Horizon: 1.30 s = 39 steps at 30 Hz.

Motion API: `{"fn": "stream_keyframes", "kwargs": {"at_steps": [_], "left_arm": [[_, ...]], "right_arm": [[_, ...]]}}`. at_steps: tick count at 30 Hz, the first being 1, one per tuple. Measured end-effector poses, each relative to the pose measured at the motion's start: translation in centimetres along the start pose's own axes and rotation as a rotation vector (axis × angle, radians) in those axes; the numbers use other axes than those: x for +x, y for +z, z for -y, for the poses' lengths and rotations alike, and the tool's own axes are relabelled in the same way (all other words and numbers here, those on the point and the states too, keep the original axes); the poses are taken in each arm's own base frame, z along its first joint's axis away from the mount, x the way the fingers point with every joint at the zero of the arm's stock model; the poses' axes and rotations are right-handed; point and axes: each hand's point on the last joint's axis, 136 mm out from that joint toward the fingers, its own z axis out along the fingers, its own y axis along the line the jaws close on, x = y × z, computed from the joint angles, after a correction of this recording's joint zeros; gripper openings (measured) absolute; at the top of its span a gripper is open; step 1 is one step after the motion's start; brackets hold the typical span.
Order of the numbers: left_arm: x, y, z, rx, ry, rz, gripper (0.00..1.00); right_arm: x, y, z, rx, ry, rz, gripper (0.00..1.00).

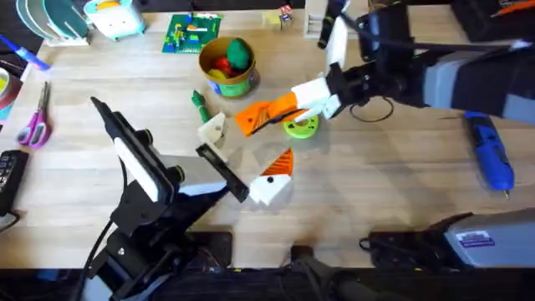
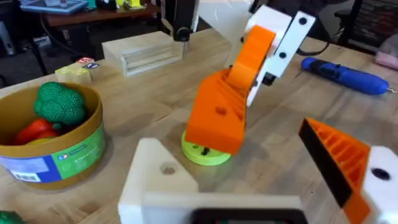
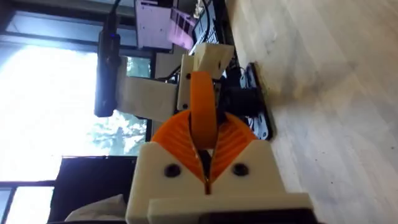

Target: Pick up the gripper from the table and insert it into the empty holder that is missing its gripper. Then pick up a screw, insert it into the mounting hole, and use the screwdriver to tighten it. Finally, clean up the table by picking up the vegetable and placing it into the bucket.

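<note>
My right gripper (image 1: pixel 292 107) is shut on the gripper (image 1: pixel 261 116), an orange ribbed wedge, and holds it tilted high above the table, well clear of a lime green disc (image 1: pixel 301 126). The wedge (image 2: pixel 217 115) hangs just in front of my left gripper's (image 1: pixel 249 144) wide-open fingers. One left finger is the bare off-white holder (image 1: pixel 213 130) (image 2: pixel 158 180); the other carries an orange pad (image 2: pixel 339 158). The blue screwdriver (image 1: pixel 490 153) lies at the right. The dark green vegetable (image 1: pixel 199 103) lies beside the yellow bucket (image 1: pixel 238 84). The screw is out of view.
Scissors (image 1: pixel 35 124) and a dark remote (image 1: pixel 10 171) lie at the left edge. A green brick model (image 1: pixel 192 33), a clear box (image 2: pixel 143 53) and small blocks (image 1: pixel 277 17) stand along the far side. The bucket (image 2: pixel 74 155) holds red, yellow and green toy vegetables.
</note>
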Motion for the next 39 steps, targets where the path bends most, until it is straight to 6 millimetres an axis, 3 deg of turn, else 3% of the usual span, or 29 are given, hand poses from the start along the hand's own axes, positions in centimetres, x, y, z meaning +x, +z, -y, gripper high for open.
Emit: {"fn": "stream_keyframes", "kwargs": {"at_steps": [9, 15, 39], "left_arm": [[0.0, 0.0, 0.0, 0.000, 0.000, 0.000, 0.993], [0.0, 0.0, 0.0, 0.000, 0.000, -0.001, 0.993], [-0.1, 0.0, 0.5, 0.031, -0.005, 0.002, 0.993]], "right_arm": [[1.0, 2.2, 1.8, -0.027, 0.122, -0.073, 0.010], [0.8, 3.0, 1.4, -0.040, 0.084, -0.089, 0.010], [0.1, 3.3, 1.6, -0.013, 0.094, -0.064, 0.010]]}}
